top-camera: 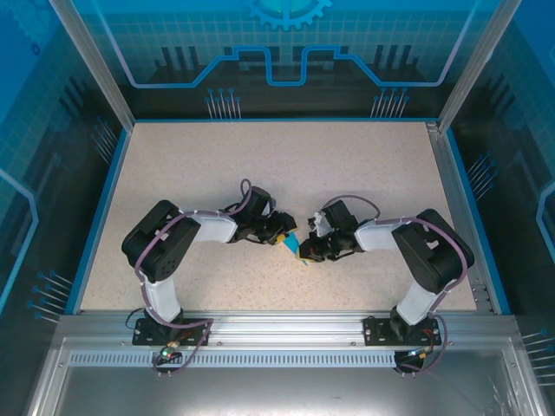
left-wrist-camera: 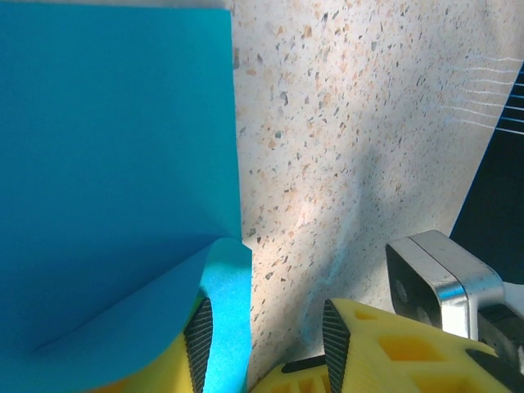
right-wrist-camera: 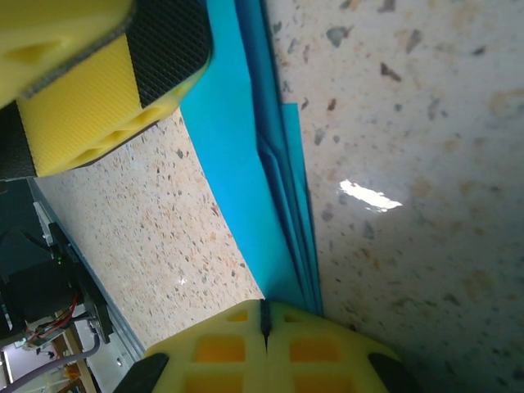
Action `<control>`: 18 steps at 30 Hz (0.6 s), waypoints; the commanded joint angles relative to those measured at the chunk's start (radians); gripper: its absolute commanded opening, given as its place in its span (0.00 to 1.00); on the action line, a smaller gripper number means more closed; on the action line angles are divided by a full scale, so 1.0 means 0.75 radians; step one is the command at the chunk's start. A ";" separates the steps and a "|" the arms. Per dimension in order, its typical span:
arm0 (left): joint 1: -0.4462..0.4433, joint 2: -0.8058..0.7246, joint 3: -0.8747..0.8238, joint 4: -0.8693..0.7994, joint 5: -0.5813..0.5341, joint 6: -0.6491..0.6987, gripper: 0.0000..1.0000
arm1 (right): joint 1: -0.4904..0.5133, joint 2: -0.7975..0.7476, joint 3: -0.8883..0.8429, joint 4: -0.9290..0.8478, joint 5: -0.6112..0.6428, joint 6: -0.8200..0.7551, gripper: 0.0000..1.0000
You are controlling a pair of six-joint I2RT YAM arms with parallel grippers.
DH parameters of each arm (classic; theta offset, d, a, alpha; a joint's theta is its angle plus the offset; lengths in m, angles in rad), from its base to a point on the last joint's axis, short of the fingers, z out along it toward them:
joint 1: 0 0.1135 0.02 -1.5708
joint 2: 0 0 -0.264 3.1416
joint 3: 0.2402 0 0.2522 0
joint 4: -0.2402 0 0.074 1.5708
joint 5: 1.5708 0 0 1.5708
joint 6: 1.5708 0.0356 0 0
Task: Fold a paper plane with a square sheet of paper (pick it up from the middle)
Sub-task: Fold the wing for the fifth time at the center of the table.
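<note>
Looked like mid-fold, not a finished plane yet. The sheet of paper (top-camera: 292,245) was found right where the two arms met, about centre left-to-right and toward the near side of the surface (top-camera: 347,165). Whether it was lifted clear or brushing the surface couldn't be told.

The right tool (right-wrist-camera: 264,315) was pressed together on a folded edge of the sheet, with several thin layers seen stacked and running straight into the seam between its fingers. That pinch was probably there as an anchor, so the layers were kept from springing apart while the other side got worked.

The left tool (left-wrist-camera: 266,327) was spread partway, with bare speckled surface seen between its fingers. A curled corner of the sheet was draped against one pad (left-wrist-camera: 199,336), but nothing was clamped there. My guess is it was lined up beside that loose flap so the flap could be taken or flattened for the next crease.

Paper that thin could easily be crumpled or pulled out of the pinch if the flap were tugged sideways, so a gentle closing would be called for.
</note>
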 commanded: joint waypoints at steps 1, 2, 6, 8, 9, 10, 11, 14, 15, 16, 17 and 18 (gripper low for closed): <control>0.008 0.086 -0.012 -0.127 -0.048 0.021 0.45 | -0.022 -0.029 -0.036 -0.174 0.051 -0.053 0.04; 0.008 0.086 -0.011 -0.128 -0.048 0.022 0.45 | -0.022 -0.041 -0.043 -0.187 0.059 -0.061 0.04; 0.009 0.093 -0.007 -0.131 -0.047 0.024 0.45 | -0.022 -0.065 -0.083 -0.210 0.037 -0.094 0.04; 0.009 0.093 -0.003 -0.135 -0.046 0.024 0.45 | -0.022 -0.076 -0.102 -0.243 0.047 -0.124 0.04; 0.009 0.093 -0.005 -0.135 -0.046 0.022 0.45 | -0.023 -0.083 -0.112 -0.265 0.054 -0.143 0.04; 0.008 0.093 -0.005 -0.135 -0.046 0.024 0.45 | -0.024 -0.090 -0.121 -0.286 0.067 -0.158 0.04; 0.009 0.094 -0.005 -0.135 -0.046 0.024 0.45 | -0.024 -0.095 -0.127 -0.306 0.075 -0.170 0.04; 0.008 0.091 -0.005 -0.136 -0.044 0.025 0.45 | -0.030 -0.109 -0.138 -0.350 0.090 -0.199 0.05; 0.009 0.090 -0.005 -0.137 -0.046 0.026 0.45 | -0.032 -0.118 -0.139 -0.363 0.095 -0.205 0.05; 0.009 0.090 -0.004 -0.137 -0.046 0.024 0.45 | -0.033 -0.132 -0.136 -0.369 0.095 -0.208 0.05; 0.008 0.088 -0.005 -0.137 -0.046 0.026 0.45 | -0.035 -0.146 -0.135 -0.375 0.095 -0.207 0.05; 0.008 0.088 -0.005 -0.137 -0.044 0.025 0.45 | -0.037 -0.166 -0.127 -0.382 0.091 -0.203 0.05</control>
